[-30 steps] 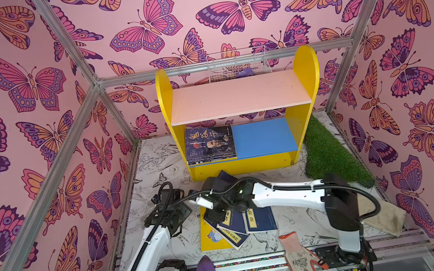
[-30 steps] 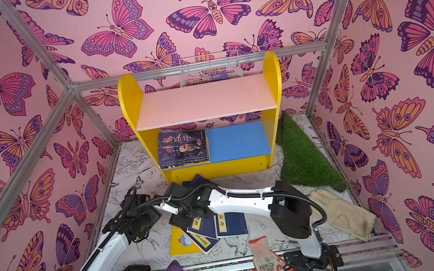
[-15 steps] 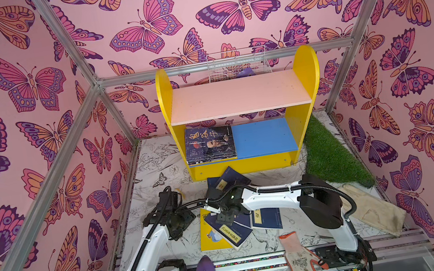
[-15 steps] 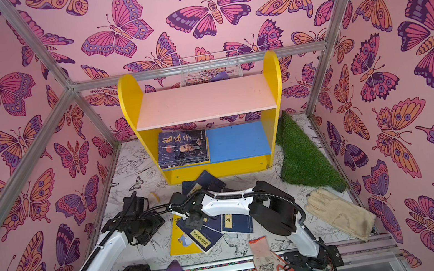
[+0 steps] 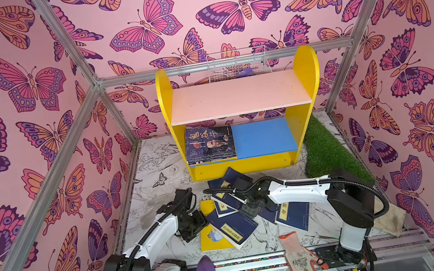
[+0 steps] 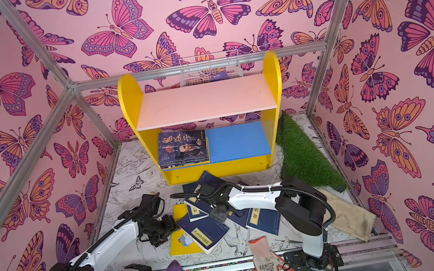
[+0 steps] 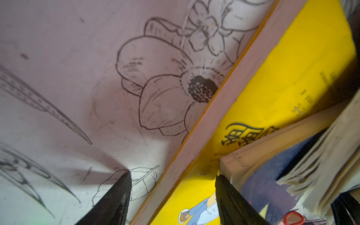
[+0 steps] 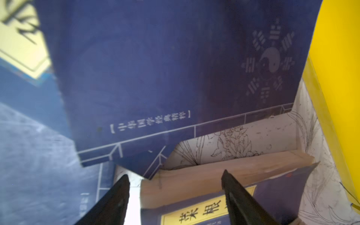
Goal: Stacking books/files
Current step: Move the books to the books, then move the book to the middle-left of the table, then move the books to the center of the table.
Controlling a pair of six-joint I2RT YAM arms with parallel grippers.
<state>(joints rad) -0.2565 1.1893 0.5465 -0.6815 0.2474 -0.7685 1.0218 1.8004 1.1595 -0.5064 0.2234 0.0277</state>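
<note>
The books [image 5: 231, 221] lie in a loose, crossed pile on the floor just before the yellow shelf [image 5: 249, 165]; a few are stacked on its lower board. The left gripper [image 7: 171, 175] and the right gripper [image 8: 175, 173] both stand wide and hold nothing. Each is low at a book edge, so closing there may catch only some pages or push the pile apart.

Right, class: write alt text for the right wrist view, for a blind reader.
The right gripper, black jaws open, hangs over a navy paperback with a yellow title label. Beyond it, a second navy cover with a pale bagua emblem partly hides the flower-sketched white tabletop.
</note>
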